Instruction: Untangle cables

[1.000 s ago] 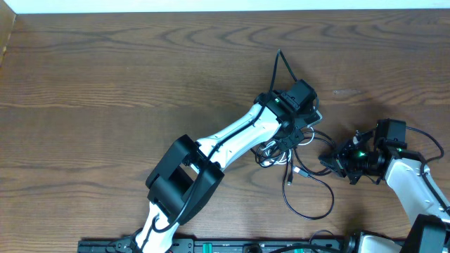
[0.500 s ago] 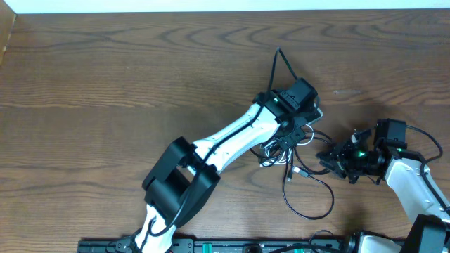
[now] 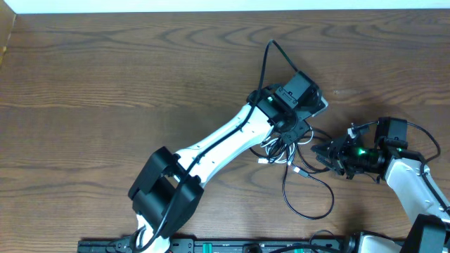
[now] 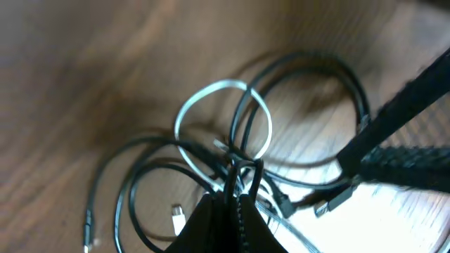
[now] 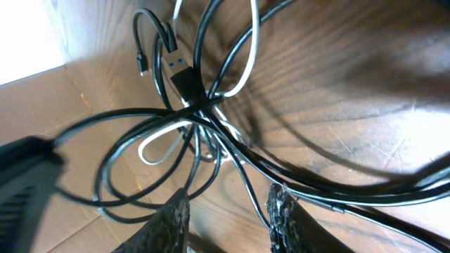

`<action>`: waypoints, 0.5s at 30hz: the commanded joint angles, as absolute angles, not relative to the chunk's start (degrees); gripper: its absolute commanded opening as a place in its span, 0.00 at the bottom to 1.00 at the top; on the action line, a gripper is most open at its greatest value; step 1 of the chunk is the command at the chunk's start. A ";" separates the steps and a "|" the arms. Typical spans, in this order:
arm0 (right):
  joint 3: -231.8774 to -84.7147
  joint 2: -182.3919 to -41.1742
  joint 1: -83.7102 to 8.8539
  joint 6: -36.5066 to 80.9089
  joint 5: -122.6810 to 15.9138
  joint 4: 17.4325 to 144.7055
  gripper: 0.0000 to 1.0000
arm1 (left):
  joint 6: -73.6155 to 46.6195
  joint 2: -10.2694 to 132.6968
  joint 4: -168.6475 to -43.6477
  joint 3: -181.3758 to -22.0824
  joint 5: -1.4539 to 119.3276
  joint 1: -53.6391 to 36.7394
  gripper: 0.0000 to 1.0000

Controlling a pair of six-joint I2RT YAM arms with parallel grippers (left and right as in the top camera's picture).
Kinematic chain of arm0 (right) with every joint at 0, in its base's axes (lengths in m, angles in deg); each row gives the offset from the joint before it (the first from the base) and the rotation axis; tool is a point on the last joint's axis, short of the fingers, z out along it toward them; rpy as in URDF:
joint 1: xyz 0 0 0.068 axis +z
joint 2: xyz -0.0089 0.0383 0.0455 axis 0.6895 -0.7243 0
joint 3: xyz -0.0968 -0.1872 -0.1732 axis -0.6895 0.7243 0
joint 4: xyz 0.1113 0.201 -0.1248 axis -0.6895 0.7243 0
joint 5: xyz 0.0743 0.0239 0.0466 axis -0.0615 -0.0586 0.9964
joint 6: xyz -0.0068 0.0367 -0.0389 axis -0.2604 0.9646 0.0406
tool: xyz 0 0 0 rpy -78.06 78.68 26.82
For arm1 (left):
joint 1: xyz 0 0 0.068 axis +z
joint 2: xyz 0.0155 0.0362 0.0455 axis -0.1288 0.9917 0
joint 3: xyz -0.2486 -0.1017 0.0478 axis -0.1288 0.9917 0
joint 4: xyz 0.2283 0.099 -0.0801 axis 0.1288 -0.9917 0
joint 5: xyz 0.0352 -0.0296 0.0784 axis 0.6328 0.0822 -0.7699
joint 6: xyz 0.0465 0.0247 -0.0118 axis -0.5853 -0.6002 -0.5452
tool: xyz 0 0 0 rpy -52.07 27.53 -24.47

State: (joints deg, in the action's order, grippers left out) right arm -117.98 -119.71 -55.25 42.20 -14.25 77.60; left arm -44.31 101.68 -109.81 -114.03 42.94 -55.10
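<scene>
On my overhead feed the tangled cables (image 3: 281, 153) lie on the wooden table (image 3: 105, 84) between both arms. My left gripper (image 4: 238, 179) is pinched tight on the knot, probably on a black strand, though that wrist view is blurred. My right gripper (image 5: 228, 211) sits beside the bundle, fingers parted, gripping nothing.

A dark brown wood-grain table (image 3: 105, 84) is filling the overhead view. A white strip (image 3: 211, 5) is running along its far edge, and a lighter tan panel (image 3: 5, 35) is showing at the top-left corner.
</scene>
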 commanded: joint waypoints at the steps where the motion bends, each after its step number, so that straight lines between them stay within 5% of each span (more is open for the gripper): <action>1: -117.67 -119.77 -55.51 43.60 -12.78 77.15 0.34 | -40.92 96.87 -108.02 -114.25 40.66 -55.21 0.08; 15: -117.67 -119.77 -55.49 52.95 -6.40 61.36 0.34 | -28.04 95.47 -107.45 -114.23 38.13 -55.21 0.07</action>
State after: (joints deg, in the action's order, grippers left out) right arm -117.87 -119.71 -55.27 48.76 -8.54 62.94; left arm -33.31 96.28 -107.47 -114.03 38.96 -55.15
